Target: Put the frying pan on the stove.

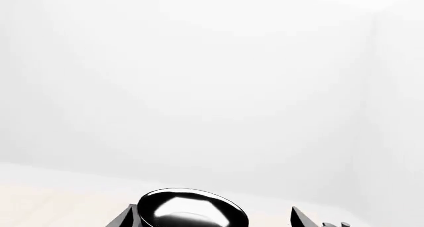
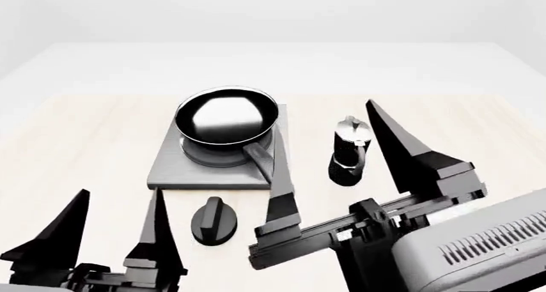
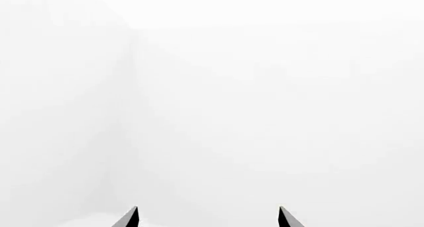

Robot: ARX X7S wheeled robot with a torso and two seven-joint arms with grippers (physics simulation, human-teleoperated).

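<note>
1. Left gripper (image 2: pixel 115 209): jaws spread wide, holding nothing, low at the near table (image 2: pixel 68 151) edge.
2. Frying pan (image 2: pixel 226 116): seated on the stove (image 2: pixel 171 170) rings, handle pointing toward the robot.
3. Knob (image 2: pixel 213 220): just in front of the stove.
4. Moka pot (image 2: pixel 350 153): upright, right of the stove.
5. Right gripper (image 2: pixel 328 145): jaws wide apart, empty.
</note>
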